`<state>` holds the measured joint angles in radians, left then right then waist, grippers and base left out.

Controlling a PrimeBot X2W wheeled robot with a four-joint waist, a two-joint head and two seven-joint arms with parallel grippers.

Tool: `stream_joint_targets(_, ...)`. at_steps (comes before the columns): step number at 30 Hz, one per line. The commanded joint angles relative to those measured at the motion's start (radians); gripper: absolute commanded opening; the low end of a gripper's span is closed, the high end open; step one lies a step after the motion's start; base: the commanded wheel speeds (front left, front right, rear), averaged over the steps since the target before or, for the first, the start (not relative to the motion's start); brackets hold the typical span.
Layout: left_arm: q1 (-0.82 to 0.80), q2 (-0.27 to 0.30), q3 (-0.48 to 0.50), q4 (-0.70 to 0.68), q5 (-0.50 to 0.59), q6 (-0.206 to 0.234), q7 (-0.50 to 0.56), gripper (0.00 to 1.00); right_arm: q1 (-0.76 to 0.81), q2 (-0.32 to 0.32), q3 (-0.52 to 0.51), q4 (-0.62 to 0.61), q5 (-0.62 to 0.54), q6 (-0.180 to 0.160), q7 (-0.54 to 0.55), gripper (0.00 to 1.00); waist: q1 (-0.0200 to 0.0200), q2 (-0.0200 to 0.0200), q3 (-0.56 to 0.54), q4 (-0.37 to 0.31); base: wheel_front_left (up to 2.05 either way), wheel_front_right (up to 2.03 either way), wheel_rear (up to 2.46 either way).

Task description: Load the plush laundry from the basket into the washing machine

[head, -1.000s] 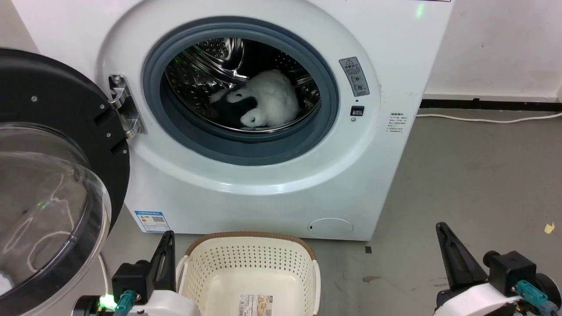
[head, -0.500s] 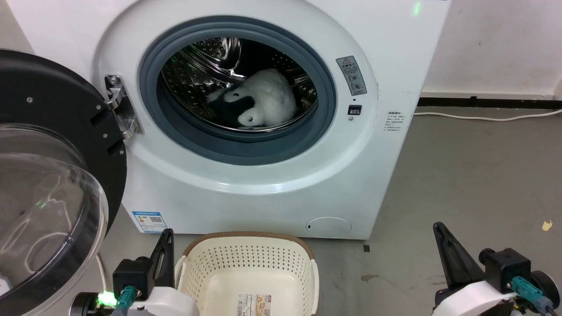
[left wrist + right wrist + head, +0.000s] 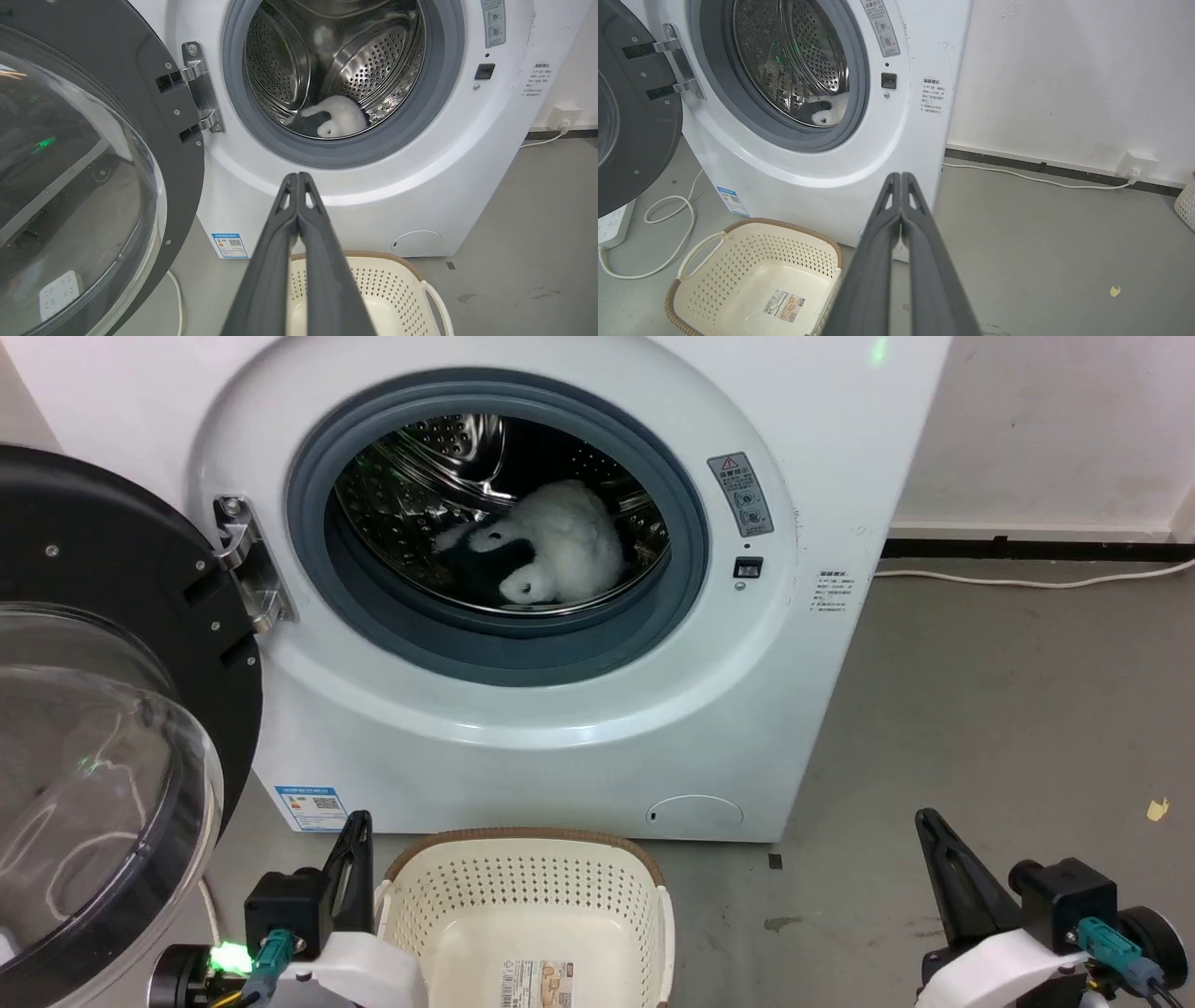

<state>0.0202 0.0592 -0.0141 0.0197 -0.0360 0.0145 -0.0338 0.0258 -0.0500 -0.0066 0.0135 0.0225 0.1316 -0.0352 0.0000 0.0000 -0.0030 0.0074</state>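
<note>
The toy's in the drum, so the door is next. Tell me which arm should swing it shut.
Left, probably. The open door hangs on the robot's left, close beside the left gripper. The right gripper is across the basket, far from the door.

The floor (image 3: pixel 1008 709) was smooth grey concrete, scuffed, with a small dark stain (image 3: pixel 782 924) near the front and 1 yellow scrap (image 3: pixel 1158 809) lying at the right. A white painted wall (image 3: pixel 1046 429), faintly marked, closed the far side, with a black skirting strip (image 3: pixel 1027 549) along its foot. A white cable (image 3: pixel 1027 582) ran just beside that strip to a white wall socket (image 3: pixel 1136 164). At the left, a white power strip (image 3: pixel 612 226) lay beside a looped white cord (image 3: pixel 692 217). The light was even.
</note>
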Motion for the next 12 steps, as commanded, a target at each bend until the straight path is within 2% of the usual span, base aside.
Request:
stream_joint_targets(1, -0.012, -0.002, 0.005, -0.007, 0.013, -0.006, 0.007, 0.0, -0.019, 0.0, 0.002, -0.007, -0.008, -0.001, 0.008, 0.0, 0.0, 0.0, 0.0, 0.0, 0.0, 0.0, 0.0)
stream_joint_targets(12, -0.019, -0.008, 0.013, -0.018, 0.032, -0.013, 0.03, 0.0, -0.025, 0.0, 0.006, -0.013, -0.02, -0.001, 0.031, 0.0, 0.0, 0.0, 0.003, -0.006, 0.0, 0.0, 0.0)
